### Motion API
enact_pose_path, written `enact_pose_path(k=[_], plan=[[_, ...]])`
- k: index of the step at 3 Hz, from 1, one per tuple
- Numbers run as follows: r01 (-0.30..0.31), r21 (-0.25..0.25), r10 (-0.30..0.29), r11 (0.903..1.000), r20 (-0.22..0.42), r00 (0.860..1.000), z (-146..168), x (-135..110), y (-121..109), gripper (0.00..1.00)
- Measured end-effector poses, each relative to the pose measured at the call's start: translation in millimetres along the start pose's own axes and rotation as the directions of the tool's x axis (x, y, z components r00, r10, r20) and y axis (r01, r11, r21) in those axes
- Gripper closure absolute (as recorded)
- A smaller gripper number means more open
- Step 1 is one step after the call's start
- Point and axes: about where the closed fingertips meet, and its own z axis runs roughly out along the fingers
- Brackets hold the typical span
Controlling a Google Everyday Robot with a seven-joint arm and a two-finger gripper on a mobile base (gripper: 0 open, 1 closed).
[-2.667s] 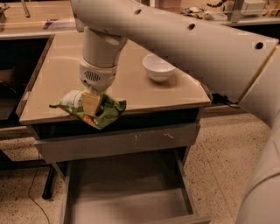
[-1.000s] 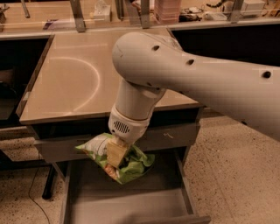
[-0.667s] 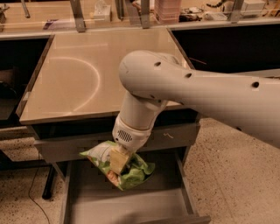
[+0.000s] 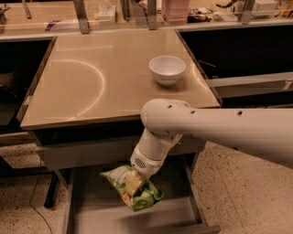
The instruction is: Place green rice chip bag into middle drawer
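Hanging low in the frame, just below the desk's (image 4: 91, 82) front edge, the gripper (image 4: 133, 186) is clamped on the green rice chip bag (image 4: 148, 198), pinching its crinkled middle. The bag is held over the open middle drawer's (image 4: 98, 220) grey floor. A white bowl (image 4: 167, 69) sits on the desk, upper right.

A tan table (image 4: 68, 105) fills the middle, with a pale arc (image 4: 101, 82) marked on its top. A white bowl (image 4: 167, 68) stands upright near the middle of the right side, well apart from the arc. Under the top runs a grey drawer front (image 4: 82, 155). Behind, a bench holds a pink stack (image 4: 175, 10) and metal posts (image 4: 81, 16). Speckled floor (image 4: 238, 183) lies either side. The gripper (image 4: 133, 185) hangs below the table's front edge.
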Motion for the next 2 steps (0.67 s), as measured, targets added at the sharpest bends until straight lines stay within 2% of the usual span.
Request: enact_pose_path(k=[1,2], plan=[[0.000,0.000,0.000,1.0000,0.000,1.000,0.0,0.0,0.0,1.00],[-0.086,-0.052,0.086,0.9950,0.002,0.996,38.7,14.2,-6.7,1.00]])
